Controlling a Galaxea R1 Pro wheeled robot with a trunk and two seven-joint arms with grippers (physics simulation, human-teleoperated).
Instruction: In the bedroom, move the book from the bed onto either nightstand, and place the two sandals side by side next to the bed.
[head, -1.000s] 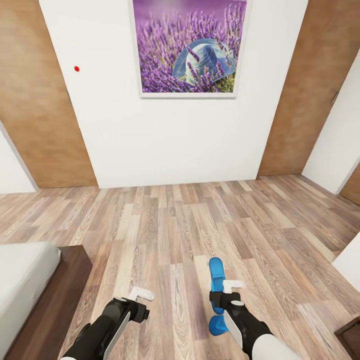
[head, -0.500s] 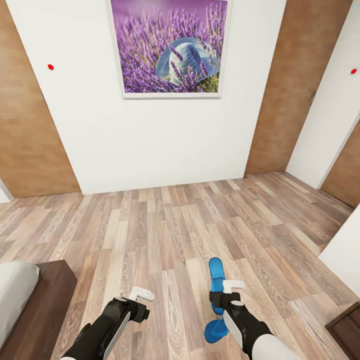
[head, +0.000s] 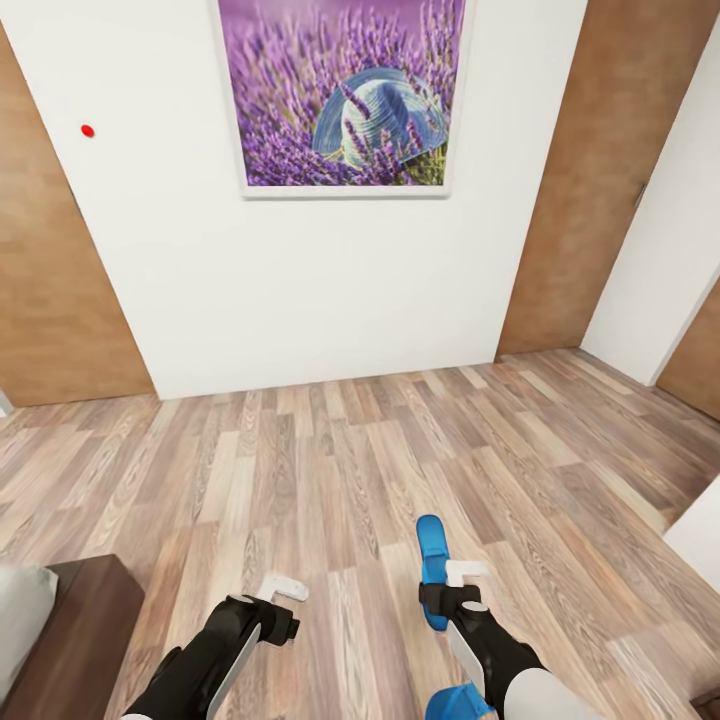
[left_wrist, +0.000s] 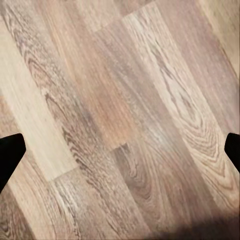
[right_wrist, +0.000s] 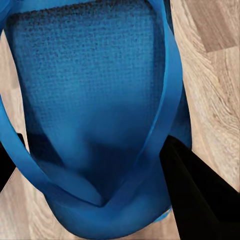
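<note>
Right hand (head: 447, 590) gripping sandal (head: 432, 565), long axis pointing ahead of hand. Second sandal (head: 455, 703) lying just behind it. Bed (head: 70, 640) off left. Left hand (head: 275, 600) open, holding nothing.

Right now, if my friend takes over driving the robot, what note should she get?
Right hand: shut on one blue sandal, carried above the wood floor; the strap shows close up from the wrist.
Left hand: open, holding nothing.
Second sandal: on the floor under the right arm.
Bed: its corner is at lower left.
Done: one sandal picked up.
Left: set both sandals side by side by the bed, then move the book to a nightstand.
</note>
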